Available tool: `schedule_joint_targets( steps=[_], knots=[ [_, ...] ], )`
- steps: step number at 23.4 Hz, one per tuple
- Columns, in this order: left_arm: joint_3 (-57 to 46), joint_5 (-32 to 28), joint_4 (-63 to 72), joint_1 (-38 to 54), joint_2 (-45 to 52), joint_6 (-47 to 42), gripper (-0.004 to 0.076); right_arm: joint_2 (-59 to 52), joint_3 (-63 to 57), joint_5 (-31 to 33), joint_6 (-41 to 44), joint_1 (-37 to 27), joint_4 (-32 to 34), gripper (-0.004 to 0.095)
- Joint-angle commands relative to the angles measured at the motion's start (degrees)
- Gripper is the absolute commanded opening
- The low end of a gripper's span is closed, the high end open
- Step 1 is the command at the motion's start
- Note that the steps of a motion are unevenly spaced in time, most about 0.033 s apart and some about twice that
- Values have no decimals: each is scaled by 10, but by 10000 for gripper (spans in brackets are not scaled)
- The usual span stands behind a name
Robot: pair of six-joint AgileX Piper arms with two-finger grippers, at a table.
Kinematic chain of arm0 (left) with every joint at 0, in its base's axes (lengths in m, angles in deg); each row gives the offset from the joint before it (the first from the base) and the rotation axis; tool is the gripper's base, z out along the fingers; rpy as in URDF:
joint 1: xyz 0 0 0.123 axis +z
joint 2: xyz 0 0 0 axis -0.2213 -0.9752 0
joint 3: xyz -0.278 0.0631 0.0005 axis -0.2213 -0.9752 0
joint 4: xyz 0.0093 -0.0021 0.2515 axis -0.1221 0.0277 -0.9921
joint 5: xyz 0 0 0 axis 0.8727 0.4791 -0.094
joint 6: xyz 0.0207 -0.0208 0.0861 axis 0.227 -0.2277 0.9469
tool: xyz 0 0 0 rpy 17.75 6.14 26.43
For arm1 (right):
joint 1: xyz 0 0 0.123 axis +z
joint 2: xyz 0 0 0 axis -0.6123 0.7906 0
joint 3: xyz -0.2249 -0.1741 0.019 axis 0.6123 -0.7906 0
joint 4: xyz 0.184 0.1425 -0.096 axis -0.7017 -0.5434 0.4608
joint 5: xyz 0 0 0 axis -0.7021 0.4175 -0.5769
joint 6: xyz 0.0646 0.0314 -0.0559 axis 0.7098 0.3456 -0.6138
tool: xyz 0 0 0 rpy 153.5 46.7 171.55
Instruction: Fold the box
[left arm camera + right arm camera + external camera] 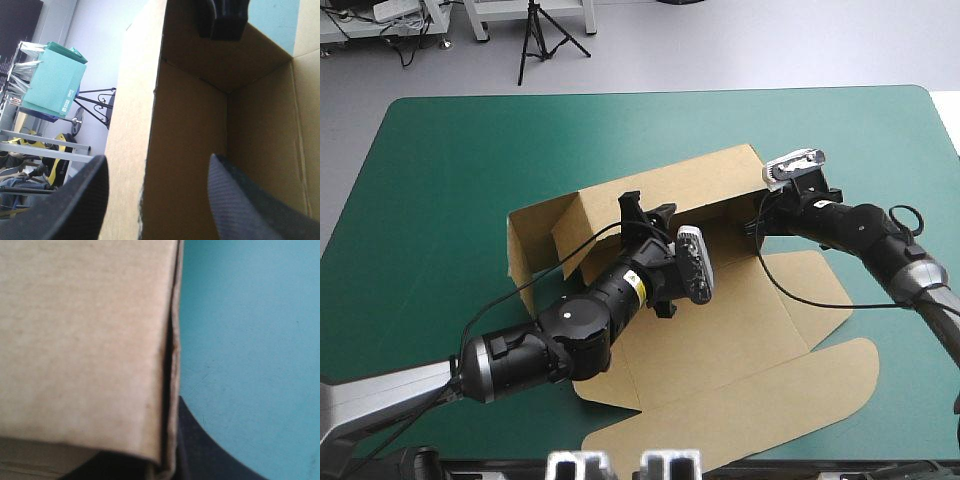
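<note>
While the box (720, 330) sits mid-table on the teal-green cover (440, 200) with its far walls raised, the left gripper (645, 215) stands wide astride one wall and the right gripper (761, 222) pinches another. Next, the left probably needs to close and tuck its wall.

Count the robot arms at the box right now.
2. The left arm comes in from the near left, jaws open astride a raised wall of the box. The right arm comes in from the right, jaws shut on the far right wall. None seems hidden.
</note>
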Motion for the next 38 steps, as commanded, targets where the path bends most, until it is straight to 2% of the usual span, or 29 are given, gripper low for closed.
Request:
schedule_joint_targets(
  steps=[1,2,5,9,14,16,18,21,24,26,28,30,33,38],
  knots=[
    [13,32,-20,-23,38,-6,305,-20,18,-29,7,0,-12,-17],
    [13,33,-20,-23,43,-12,247,-20,19,-29,7,0,-12,-17],
    [13,33,-19,-20,61,-30,4,-20,23,-26,21,0,-3,-18],
    [20,43,-19,-18,84,-30,15,-20,28,-21,38,0,20,-17],
    [73,108,-5,-10,98,-30,15,-20,29,-9,67,0,62,-17],
    [116,110,66,36,103,-15,15,-20,41,10,91,0,94,-18],
    [175,112,225,140,107,62,15,-20,70,43,138,0,156,-18],
    [218,132,381,251,111,140,15,-20,95,75,170,0,195,-18],
    [258,195,525,397,115,228,15,-20,133,145,195,0,231,-18],
    [259,213,584,486,115,252,15,-20,162,203,205,0,241,-19],
    [259,239,650,564,110,290,15,-20,194,282,218,0,260,-17],
    [259,268,713,627,99,331,15,-20,226,367,259,0,307,-18],
    [256,275,759,676,79,360,15,-4,269,459,285,0,339,-19],
    [256,271,756,679,49,364,14,52,306,493,298,0,339,-19]
  ],
)
